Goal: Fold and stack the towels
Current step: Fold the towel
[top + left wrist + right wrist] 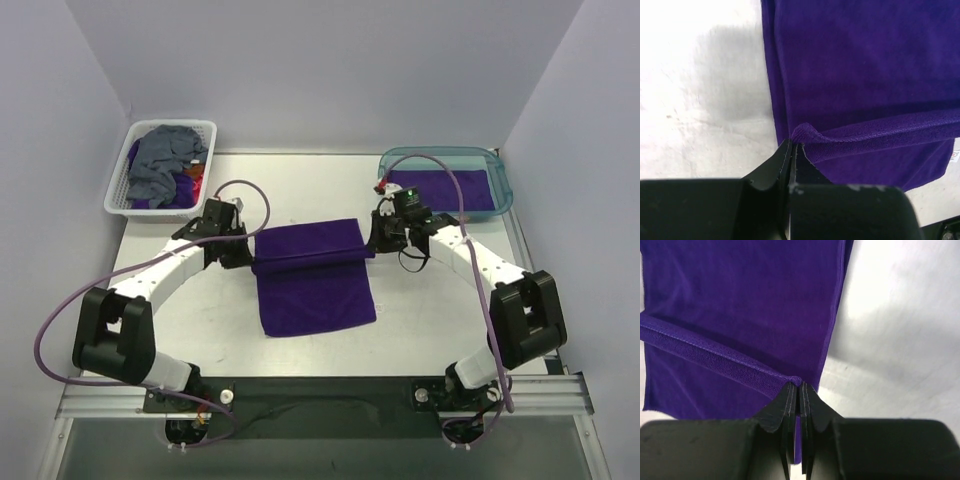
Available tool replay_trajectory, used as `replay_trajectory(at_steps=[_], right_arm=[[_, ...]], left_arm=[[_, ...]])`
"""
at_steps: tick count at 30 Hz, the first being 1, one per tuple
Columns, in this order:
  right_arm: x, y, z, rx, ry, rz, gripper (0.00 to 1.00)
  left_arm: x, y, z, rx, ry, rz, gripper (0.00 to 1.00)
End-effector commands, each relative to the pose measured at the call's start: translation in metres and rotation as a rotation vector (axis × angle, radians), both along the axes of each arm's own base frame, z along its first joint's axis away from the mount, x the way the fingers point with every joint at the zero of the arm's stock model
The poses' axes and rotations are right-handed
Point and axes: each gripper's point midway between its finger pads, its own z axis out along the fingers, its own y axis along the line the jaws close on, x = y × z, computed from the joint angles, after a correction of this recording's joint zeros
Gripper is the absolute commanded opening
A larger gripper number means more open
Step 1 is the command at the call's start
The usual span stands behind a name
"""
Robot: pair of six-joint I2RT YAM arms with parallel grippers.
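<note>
Sagging between its raised hem corners, the purple towel (312,285) appears light, limp and plush, best taken there, where left gripper (791,150) and right gripper (799,387) each pinch it.

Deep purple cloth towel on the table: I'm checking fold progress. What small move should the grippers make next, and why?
Probably draw both pinched corners on toward the near hem. The left gripper and right gripper are each shut on a corner of the deep purple cloth towel, and the held edge lies only midway, its near half uncovered.
</note>
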Motion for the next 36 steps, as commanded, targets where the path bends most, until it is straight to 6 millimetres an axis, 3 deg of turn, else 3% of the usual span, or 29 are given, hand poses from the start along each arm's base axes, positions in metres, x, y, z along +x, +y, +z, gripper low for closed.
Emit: replay_trajectory(at_steps=[1, 2, 8, 18, 22, 26, 33, 36], right_arm=[[-0.024, -0.016, -0.025, 0.000, 0.152, -0.100, 0.00], [-0.031, -0.018, -0.041, -0.008, 0.206, -0.109, 0.00], [-0.046, -0.011, -0.079, 0.030, 0.386, -0.133, 0.00], [-0.017, -0.029, -0.106, 0.007, 0.428, -0.215, 0.00], [0.013, -0.032, -0.100, 0.014, 0.379, -0.238, 0.00], [0.030, -0.028, -0.092, 0.037, 0.355, -0.248, 0.00], [0.042, -0.023, -0.055, 0.078, 0.268, -0.248, 0.00], [0.044, -0.025, -0.035, 0.088, 0.221, -0.246, 0.00]], left_arm=[[-0.026, 0.014, -0.024, 0.036, 0.105, 0.058, 0.00], [-0.034, 0.016, -0.036, 0.045, 0.143, 0.062, 0.00], [-0.045, 0.019, -0.069, 0.077, 0.241, 0.078, 0.00], [-0.020, 0.030, -0.089, 0.128, 0.280, 0.129, 0.00], [0.001, 0.033, -0.094, 0.131, 0.287, 0.142, 0.00], [0.030, 0.027, -0.081, 0.117, 0.239, 0.137, 0.00], [0.035, 0.024, -0.052, 0.094, 0.172, 0.113, 0.00], [0.036, 0.022, -0.024, 0.068, 0.113, 0.111, 0.00]])
